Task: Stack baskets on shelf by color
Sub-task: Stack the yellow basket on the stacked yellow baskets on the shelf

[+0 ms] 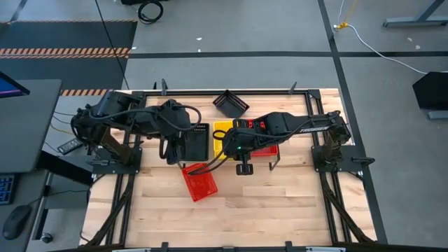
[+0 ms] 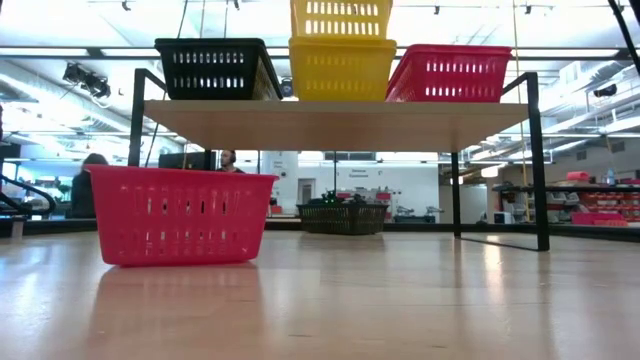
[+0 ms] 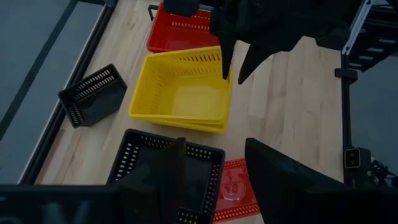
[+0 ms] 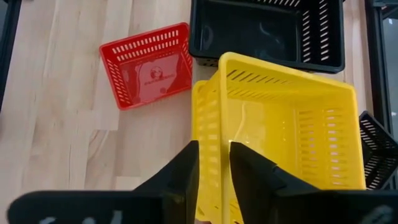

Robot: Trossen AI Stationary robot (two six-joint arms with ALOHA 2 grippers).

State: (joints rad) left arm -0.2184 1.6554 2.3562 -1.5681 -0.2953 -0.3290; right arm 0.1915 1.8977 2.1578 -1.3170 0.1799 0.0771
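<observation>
The right gripper [image 4: 213, 163] is part open astride the near wall of the top yellow basket [image 4: 292, 130], which sits skewed in another yellow one on the shelf [image 2: 340, 122], between a black basket [image 2: 215, 68] and a red basket [image 2: 452, 73]. The left gripper [image 3: 214, 165] hangs open over the black one. Another red basket [image 1: 199, 182] lies on the table [image 1: 280, 203]; another black basket [image 1: 231, 103] lies behind the shelf.
</observation>
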